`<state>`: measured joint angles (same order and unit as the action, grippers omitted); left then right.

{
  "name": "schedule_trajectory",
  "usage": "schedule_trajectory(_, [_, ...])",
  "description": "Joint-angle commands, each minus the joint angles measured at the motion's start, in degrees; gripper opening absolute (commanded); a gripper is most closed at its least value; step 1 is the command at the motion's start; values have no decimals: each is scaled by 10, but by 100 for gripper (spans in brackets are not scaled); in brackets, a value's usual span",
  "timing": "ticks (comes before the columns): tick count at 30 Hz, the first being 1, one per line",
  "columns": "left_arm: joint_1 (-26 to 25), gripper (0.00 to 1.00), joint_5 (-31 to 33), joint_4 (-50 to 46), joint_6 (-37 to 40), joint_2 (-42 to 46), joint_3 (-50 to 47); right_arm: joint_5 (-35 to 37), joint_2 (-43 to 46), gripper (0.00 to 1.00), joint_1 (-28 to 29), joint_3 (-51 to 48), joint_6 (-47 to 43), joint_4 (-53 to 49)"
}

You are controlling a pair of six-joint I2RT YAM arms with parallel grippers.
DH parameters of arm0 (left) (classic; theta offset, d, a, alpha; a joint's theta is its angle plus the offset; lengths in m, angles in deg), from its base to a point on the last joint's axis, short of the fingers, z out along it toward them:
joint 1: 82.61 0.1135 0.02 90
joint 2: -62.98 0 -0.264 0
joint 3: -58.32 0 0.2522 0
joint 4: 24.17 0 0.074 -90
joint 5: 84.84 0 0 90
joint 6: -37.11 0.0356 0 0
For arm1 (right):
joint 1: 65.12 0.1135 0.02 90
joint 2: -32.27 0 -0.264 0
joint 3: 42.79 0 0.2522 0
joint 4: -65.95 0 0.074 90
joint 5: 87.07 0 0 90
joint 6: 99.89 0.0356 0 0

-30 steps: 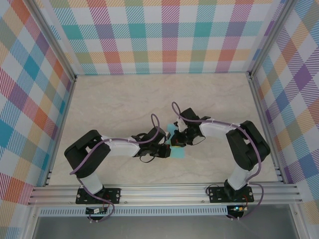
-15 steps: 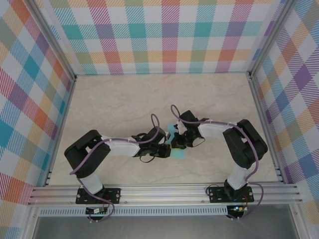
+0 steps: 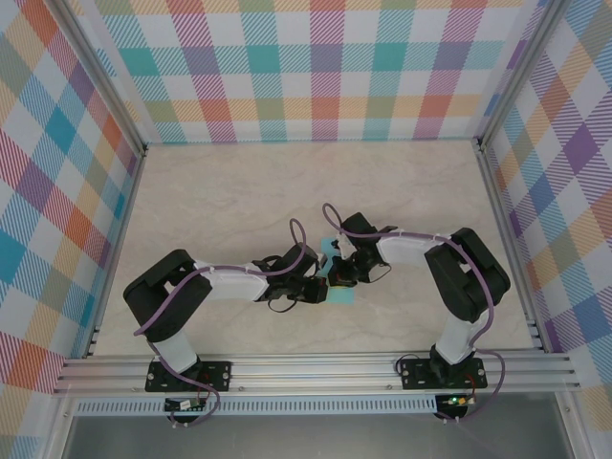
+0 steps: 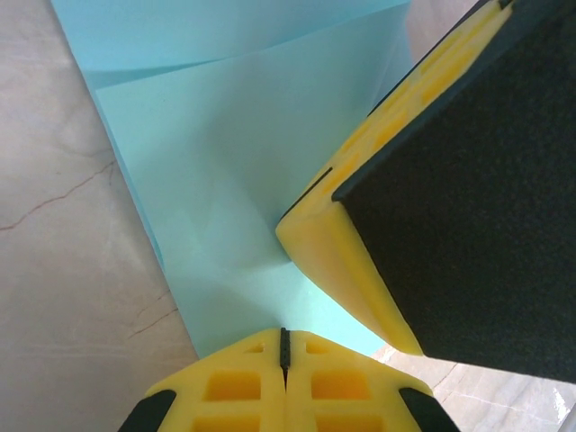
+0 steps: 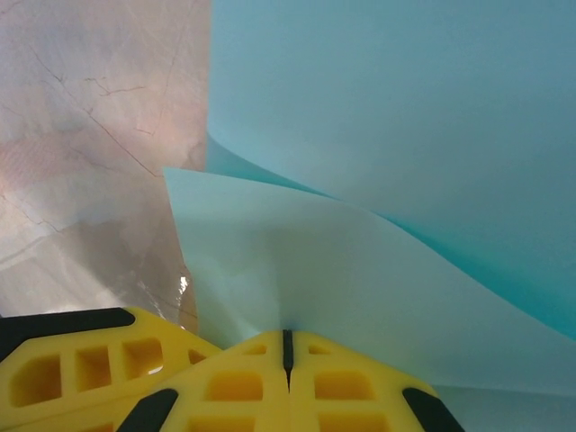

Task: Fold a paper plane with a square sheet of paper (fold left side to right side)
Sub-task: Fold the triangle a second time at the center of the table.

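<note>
one sheet of paper [image 4: 225,135] in play: thin, matte, light turquoise, lying on the beige marbled surface [image 3: 239,201] near the middle, between the two hands. it is no flat square. one layer lies folded over another. in the left wrist view a straight crease slants across the top, and faint wrinkles fan out from the spot where the right hand's tip lands. in the right wrist view a flap curls up off the surface, pale on its face, with a deeper turquoise layer in shade behind it.

left hand [image 4: 284,346]: yellow fingers with moulded pockets, jaws pressed together to a thin dark seam. the tips sit at the near edge of the paper and touch it, but whether any paper is nipped in the seam cannot be told.

right hand [image 5: 287,346]: the same yellow fingers with a grainy black face, jaws closed tight as well. its tip is down on the paper just beside the left hand, and the curled flap rises right off its seam. pinch or plain press, hard to say.

the count: one sheet, two hands, tips close together over it.
</note>
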<state>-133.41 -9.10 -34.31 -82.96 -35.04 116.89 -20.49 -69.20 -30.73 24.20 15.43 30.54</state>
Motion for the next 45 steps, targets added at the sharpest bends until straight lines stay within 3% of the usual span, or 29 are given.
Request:
schedule_trajectory(1, [2, 0, 14, -65, 0, -20, -25, 71, -18, 5, -6, 6, -25, -38])
schedule_trajectory(23, [2, 0, 12, -60, -1, -10, -34, 74, -17, 5, -128, 36, -87, -73])
schedule_trajectory(30, [2, 1, 11, -63, 1, 9, -38, 60, -27, 5, -129, 39, -89, -77])
schedule_trajectory(35, [2, 1, 12, -67, 1, 14, -36, 81, 40, 6, -129, 45, -87, -98])
schedule_trajectory(39, [2, 1, 14, -67, -1, 18, -36, 31, 72, 6, -120, 49, -75, -103])
schedule_trajectory(45, [2, 2, 16, -66, 0, 23, -32, -22, 48, 6, -64, 35, -29, -52])
